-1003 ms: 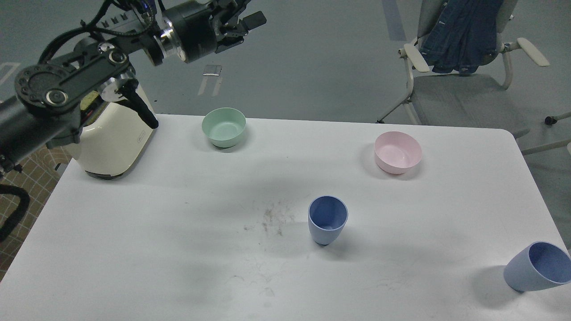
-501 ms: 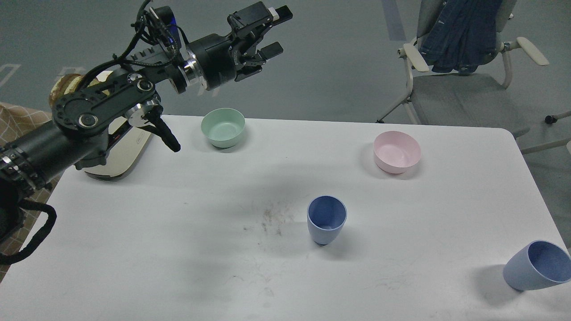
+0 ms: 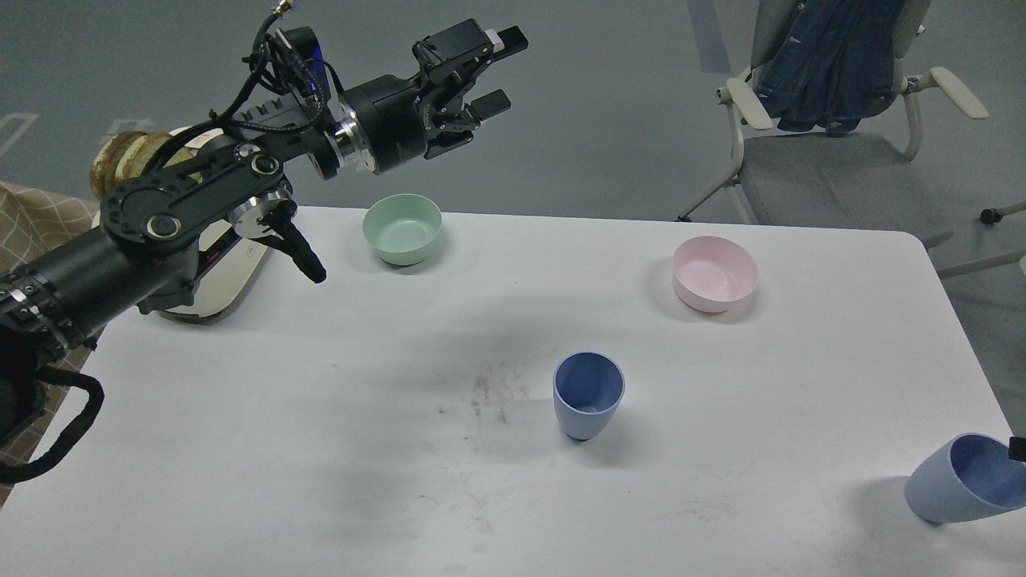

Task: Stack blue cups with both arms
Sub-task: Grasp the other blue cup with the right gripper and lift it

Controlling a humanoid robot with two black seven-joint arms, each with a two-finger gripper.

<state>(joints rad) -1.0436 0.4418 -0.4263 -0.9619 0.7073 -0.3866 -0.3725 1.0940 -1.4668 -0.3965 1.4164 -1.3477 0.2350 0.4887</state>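
Above the far left part of the table (image 3: 321, 449), beyond its far edge, the left gripper (image 3: 495, 70) hangs in the air with its two fingers (image 3: 506, 38) spread apart and nothing between them. One finger sits higher, with a pale strip on its tip, and the other lies lower and shorter in view. Behind them come the round black wrist, a silver ring and loops of black cable, then the left arm (image 3: 192, 208) running down and back toward the left edge of the view.

Below the gripper, close to the far edge of the table, stands a mint-green bowl (image 3: 401, 229), upright and apart from the fingers. At the far left corner a cream-coloured appliance (image 3: 228, 268) is mostly hidden by the arm. A pink bowl (image 3: 715, 273) stands upright toward the far right corner.

One blue cup (image 3: 587, 395) stands upright, mouth up, a little right of the table's middle, well apart from both bowls and from the gripper. Smudges of dark dirt (image 3: 489, 397) lie on the white top just to its left. The second blue cup (image 3: 962, 479) is at the near right corner, standing upright, mouth up, partly cut by the view's edge. A small dark piece (image 3: 1018, 449) shows at the right edge beside its rim; what it is cannot be told.

Past the table's far right corner is a grey chair (image 3: 834, 176) with a blue jacket (image 3: 834, 56) over its back.
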